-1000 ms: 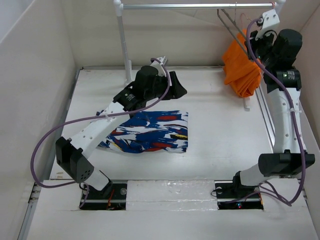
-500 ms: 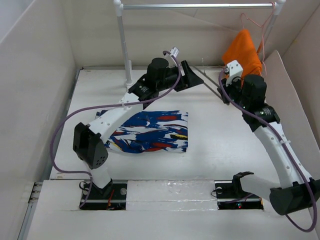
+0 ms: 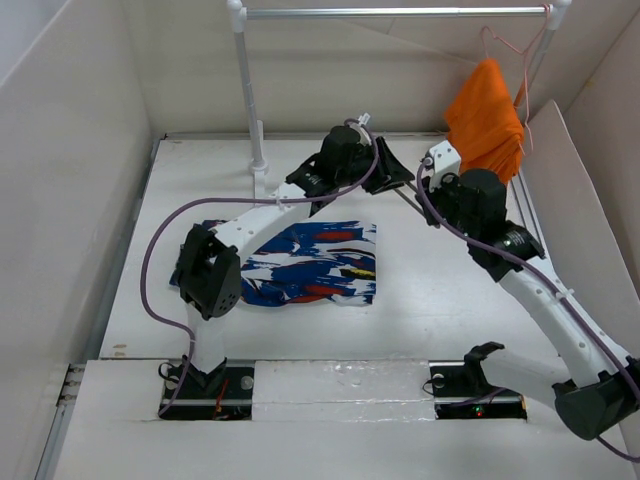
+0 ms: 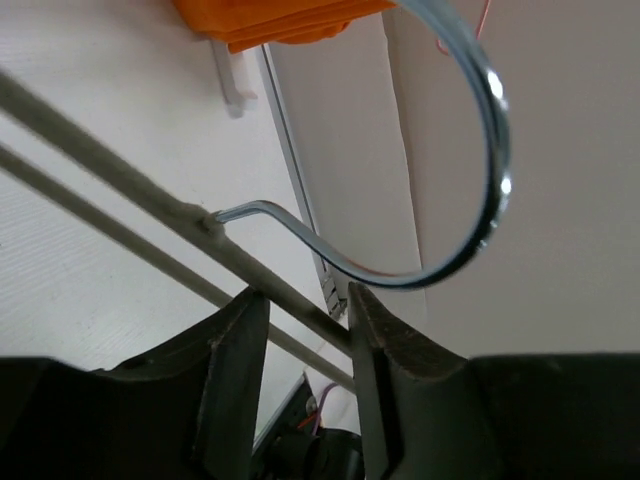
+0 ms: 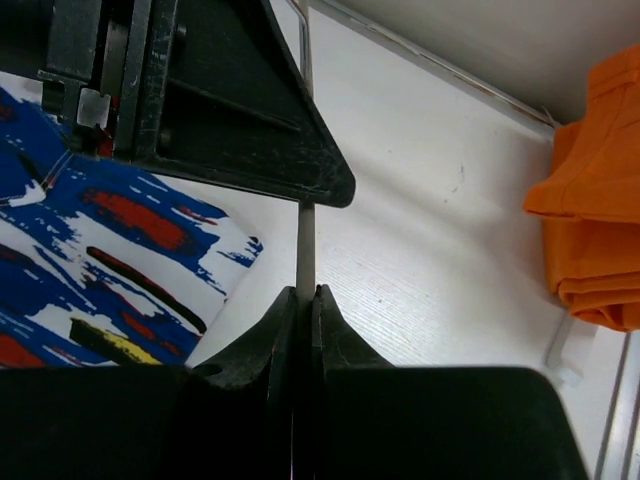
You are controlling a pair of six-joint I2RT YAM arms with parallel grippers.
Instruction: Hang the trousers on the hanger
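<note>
Your right gripper clenches the hanger. Your left gripper straddles its bar; you cannot tell whether it grips. The trousers lie at eight o'clock from both.

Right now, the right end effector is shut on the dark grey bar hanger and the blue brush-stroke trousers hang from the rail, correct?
No: the trousers lie flat on the white table, per the top external view. The right end effector is shut on the hanger.

No legible text, no labels or brand marks, no readable numbers or signs anywhere in view
</note>
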